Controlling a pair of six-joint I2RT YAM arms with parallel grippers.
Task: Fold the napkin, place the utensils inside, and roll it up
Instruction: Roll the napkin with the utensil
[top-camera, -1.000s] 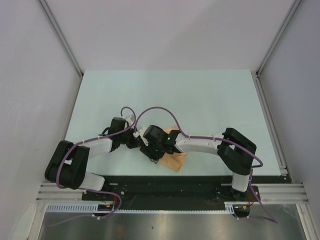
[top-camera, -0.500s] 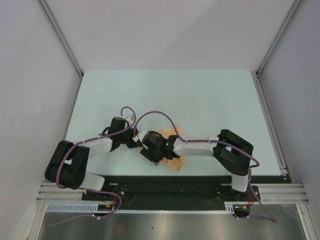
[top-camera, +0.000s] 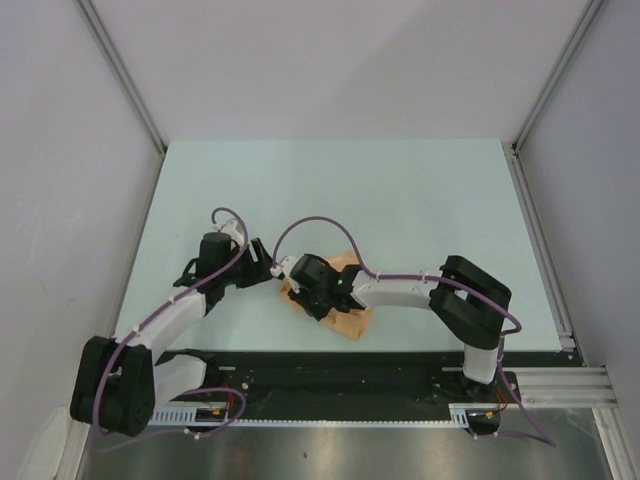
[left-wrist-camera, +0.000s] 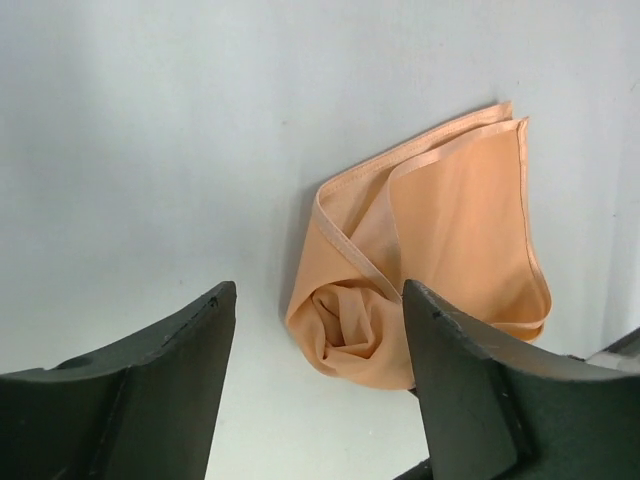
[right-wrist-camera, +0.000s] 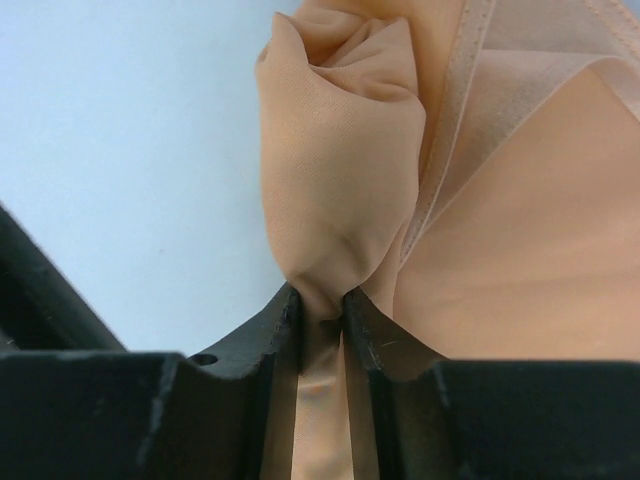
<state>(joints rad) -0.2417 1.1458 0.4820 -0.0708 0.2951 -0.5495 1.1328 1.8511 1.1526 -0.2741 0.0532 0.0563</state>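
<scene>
The napkin (right-wrist-camera: 340, 150) lies on the table (top-camera: 400, 200) close to its near edge, between the two arm bases, with one end bunched into a loose roll and the rest spread as flat, hemmed flaps. The right gripper (right-wrist-camera: 320, 300) has its jaws drawn almost together on a pinch of cloth at the foot of that roll, so it has hold of the napkin. The left gripper (left-wrist-camera: 318, 292) stands wide open just beside the rolled end, with nothing between its fingers. The utensil is not visible in any view. It may be wrapped inside the bunch, but the cloth hides that and I cannot tell. The step in hand looks like the rolling. To do it well, the right gripper should carry the pinched end over the flat flaps in a low, even turn, keeping the cloth taut enough that the roll tightens and does not slump. The left gripper could press down or steady the free flap so the sheet does not slide along with it. The thin, slippery fabric is likely to slip out of a small pinch if pulled hard. Room is tight on the near side, where the black base rail (top-camera: 340, 358) runs just in front of the cloth and the two wrists sit close together with their cables looping above. Rolling should therefore go away from the bases, where bare table reaches well out to the far edge and both side walls.
</scene>
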